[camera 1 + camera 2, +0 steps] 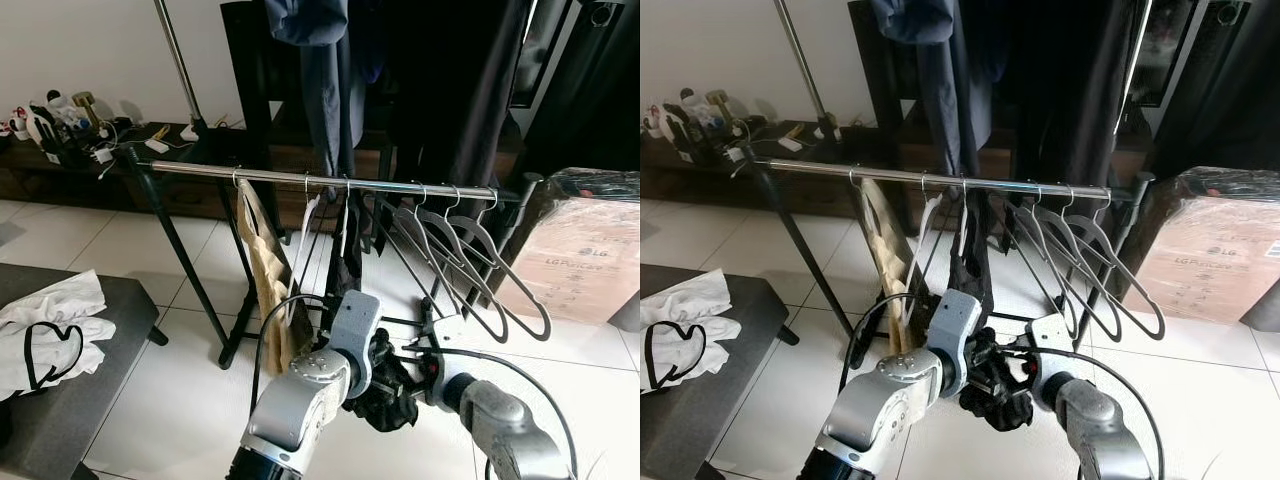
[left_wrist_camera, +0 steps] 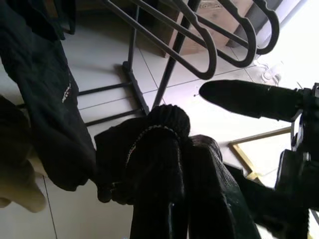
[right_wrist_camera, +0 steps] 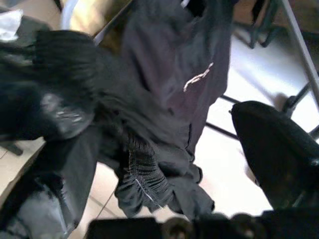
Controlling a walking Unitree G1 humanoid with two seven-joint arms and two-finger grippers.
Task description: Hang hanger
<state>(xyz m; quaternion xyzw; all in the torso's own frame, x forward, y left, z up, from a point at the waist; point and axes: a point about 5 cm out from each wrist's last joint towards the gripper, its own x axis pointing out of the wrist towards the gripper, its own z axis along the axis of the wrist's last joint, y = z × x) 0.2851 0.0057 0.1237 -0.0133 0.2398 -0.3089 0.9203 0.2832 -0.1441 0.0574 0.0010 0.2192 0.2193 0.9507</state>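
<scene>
A metal rail (image 1: 200,171) of a black clothes rack crosses in front of me. On it hang a tan garment (image 1: 266,270), a white hanger (image 1: 303,225), a black garment (image 1: 352,262) and several empty grey hangers (image 1: 470,270). The black garment's lower end is bunched low in front of me, and my left gripper (image 1: 385,385) is shut on it; its ribbed cuff (image 2: 167,119) covers the fingers. My right gripper (image 1: 428,335) stands open just right of the bundle, one finger (image 3: 274,149) clear of the cloth.
A cardboard box (image 1: 590,255) stands on the floor at the right of the rack. A grey seat (image 1: 70,400) with white cloth (image 1: 50,325) lies at my left. A low cabinet (image 1: 20,170) with clutter runs along the back wall. Dark clothes (image 1: 320,70) hang higher behind the rail.
</scene>
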